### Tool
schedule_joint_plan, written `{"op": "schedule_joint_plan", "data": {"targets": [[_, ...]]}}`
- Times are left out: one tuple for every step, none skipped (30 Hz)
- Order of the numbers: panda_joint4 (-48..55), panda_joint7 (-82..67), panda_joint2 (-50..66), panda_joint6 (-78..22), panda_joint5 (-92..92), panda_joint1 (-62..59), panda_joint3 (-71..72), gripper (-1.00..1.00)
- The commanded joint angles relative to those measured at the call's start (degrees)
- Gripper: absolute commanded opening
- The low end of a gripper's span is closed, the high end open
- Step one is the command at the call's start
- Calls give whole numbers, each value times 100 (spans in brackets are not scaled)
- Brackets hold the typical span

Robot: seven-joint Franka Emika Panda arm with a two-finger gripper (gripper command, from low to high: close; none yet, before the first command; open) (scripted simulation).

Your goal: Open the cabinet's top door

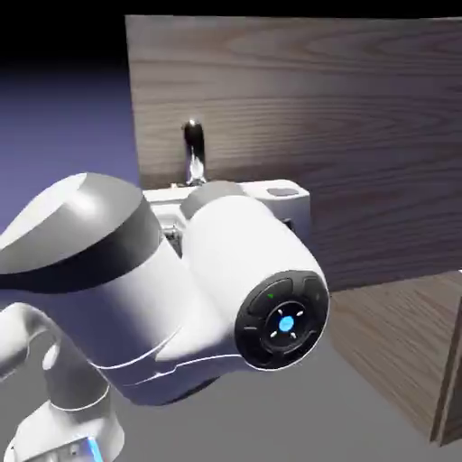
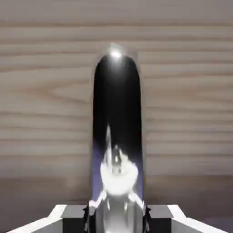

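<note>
Arm (image 1: pixel 135 271): it fills the lower left of the exterior view, elbow bulk toward the camera, and hides the hand itself.

Handle (image 1: pixel 192 149): a dark metal loop stands just above the arm's white hand housing, on the near edge of the top door (image 1: pixel 307 135). In the hand view the handle (image 2: pixel 117 132) runs up the centre as a glossy dark bar, with wood grain behind it.

Gripper (image 2: pixel 117 214): the fingertips (image 2: pixel 73 214) sit tight against either side of the bar at the bottom edge; the gripper is pinched on the handle.

Top door: in the exterior view its panel stands out from the cabinet (image 1: pixel 406 361). Its bottom edge overhangs the lower wood face at the right, and its plane is angled away from that face. Judgement: the door is already swung partly open.

Remaining: how far it must still swing cannot be told; the hinge side is out of frame. Release not yet made.
</note>
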Motion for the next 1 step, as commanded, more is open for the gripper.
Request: {"op": "schedule_joint_plan", "data": {"targets": [[207, 32, 19, -149, -7, 142, -25, -100]]}}
